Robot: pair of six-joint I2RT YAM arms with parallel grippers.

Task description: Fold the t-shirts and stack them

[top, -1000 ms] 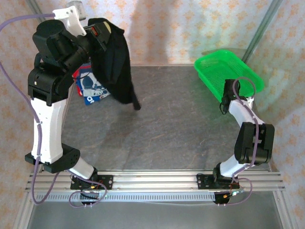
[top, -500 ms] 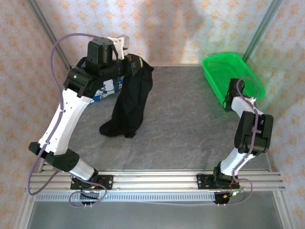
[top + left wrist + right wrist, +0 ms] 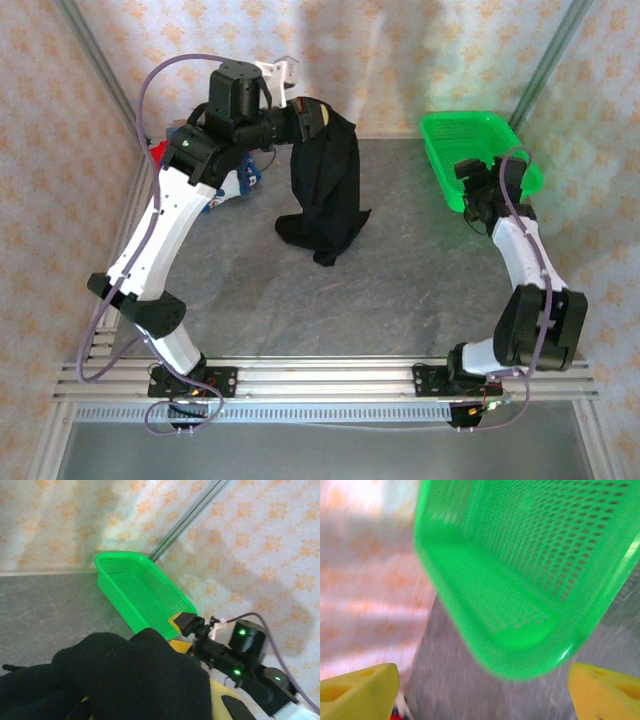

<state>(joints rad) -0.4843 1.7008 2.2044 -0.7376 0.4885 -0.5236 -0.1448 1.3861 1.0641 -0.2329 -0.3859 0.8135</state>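
A large black t-shirt (image 3: 325,190) hangs from my left gripper (image 3: 318,116), which is shut on its top end at the back of the table. The shirt's lower end is bunched on the table surface. In the left wrist view the black cloth (image 3: 125,680) covers the jaws. A navy blue t-shirt with a white print (image 3: 246,176) and a bit of red cloth (image 3: 155,150) lie behind the left arm. My right gripper (image 3: 470,195) stands open by the near corner of the green basket (image 3: 470,135), its yellow fingertips (image 3: 360,690) wide apart with nothing between them.
The green mesh basket (image 3: 520,580) sits at the back right corner, close in front of the right gripper (image 3: 482,695). Patterned walls and metal frame posts (image 3: 550,60) close in the table on three sides. The grey tabletop (image 3: 400,290) lies between the arms.
The left arm swung the black t-shirt rightward and lowered it until its end touched the table. The right gripper opened at the basket's edge.
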